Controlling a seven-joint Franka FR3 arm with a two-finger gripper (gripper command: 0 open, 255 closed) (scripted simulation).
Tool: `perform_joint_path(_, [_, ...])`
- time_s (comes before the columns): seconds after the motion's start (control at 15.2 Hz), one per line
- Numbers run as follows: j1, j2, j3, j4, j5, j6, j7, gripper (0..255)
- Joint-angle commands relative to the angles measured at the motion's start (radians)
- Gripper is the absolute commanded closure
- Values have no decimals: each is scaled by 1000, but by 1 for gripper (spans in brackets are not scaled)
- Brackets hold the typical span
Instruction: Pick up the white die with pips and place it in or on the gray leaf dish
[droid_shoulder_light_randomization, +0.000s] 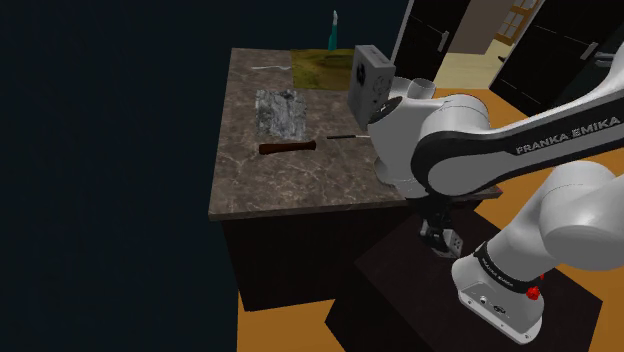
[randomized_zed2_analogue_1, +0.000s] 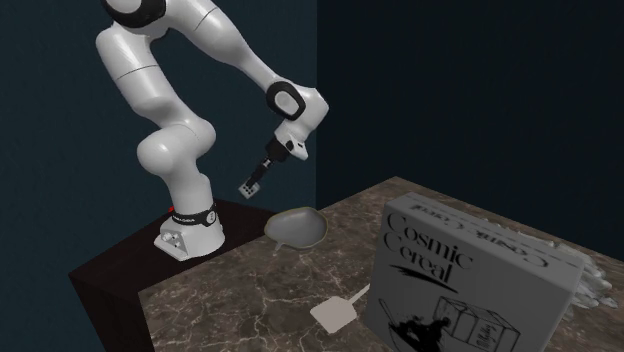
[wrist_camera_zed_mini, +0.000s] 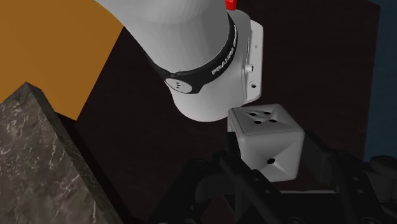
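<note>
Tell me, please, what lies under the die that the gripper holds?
The dark stand top, beside the arm's white base; the grey leaf dish sits aside on the table. The die itself hides the spot straight beneath.

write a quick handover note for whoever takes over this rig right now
Gripper: shut on the die, which it holds in the air over the stand, just off the table edge.
Dish: sits by the table edge nearest the arm. It looks empty in the second exterior view.
Done: the die is picked up and held off every surface.
Left: carry the die over the dish, lower it, open the gripper, and back away.
</note>
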Motion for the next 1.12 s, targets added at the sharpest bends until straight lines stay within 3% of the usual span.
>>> perform_joint_path(0.0, [3,-22,-6,10,1,-32,-3,255])
perform_joint_path(0.99, [9,-146,-56,129,-18,-273,-17,255])
perform_joint_path(1.06, [-8,-124,-70,144,-47,-268,-34,255])
